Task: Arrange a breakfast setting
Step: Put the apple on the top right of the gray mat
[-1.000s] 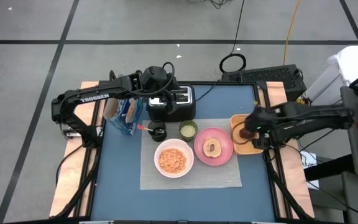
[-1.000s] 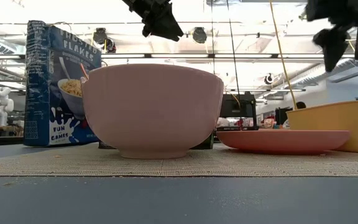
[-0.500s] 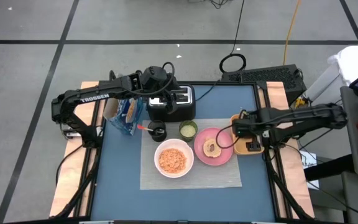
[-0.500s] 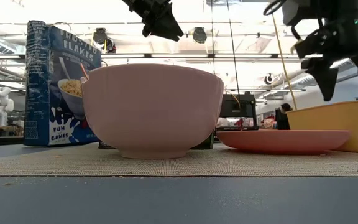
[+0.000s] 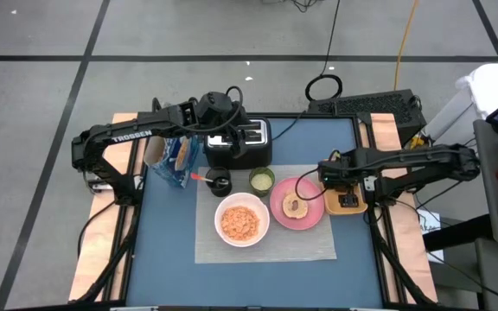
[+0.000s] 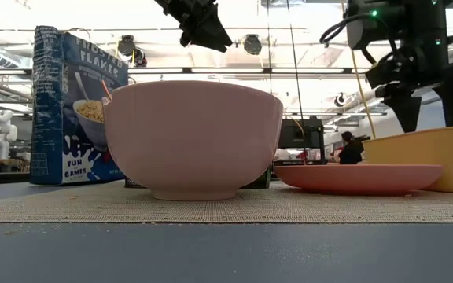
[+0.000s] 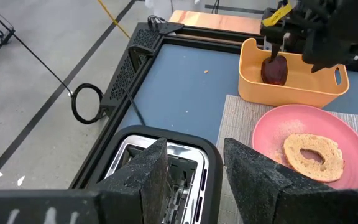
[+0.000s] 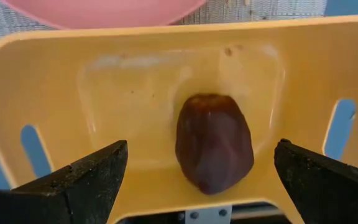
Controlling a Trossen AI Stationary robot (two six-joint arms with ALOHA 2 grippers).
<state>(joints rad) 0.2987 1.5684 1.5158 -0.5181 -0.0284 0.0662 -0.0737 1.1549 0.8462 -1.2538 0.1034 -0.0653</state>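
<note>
On the grey mat (image 5: 266, 246) stand the white bowl (image 5: 241, 221) of cereal and the pink plate (image 5: 311, 212), which carries a bagel slice (image 7: 312, 155). The green cup (image 5: 262, 180), the black cup (image 5: 220, 184) and the red-handled spoon (image 5: 199, 177) sit by the mat's far edge. The blue cereal box (image 5: 173, 160) stands at the left. My right gripper (image 8: 204, 180) points down, open, over the orange tray (image 8: 135, 81). Its fingers stand on either side of a dark red-brown piece of food (image 8: 214, 142) without touching it. My left gripper (image 7: 197, 174) hovers open above the toaster (image 5: 239, 142).
The black-and-silver toaster (image 7: 160, 163) stands at the table's far edge behind the cups, its cord running off the back. The orange tray (image 5: 346, 206) sits right of the plate by the table's right edge. Bare blue table (image 5: 266, 281) lies near the front.
My right gripper has come down and moved toward the table's left, tipping to point straight down over the orange tray. It now hangs just above the dark piece of food, fingers still wide apart.
</note>
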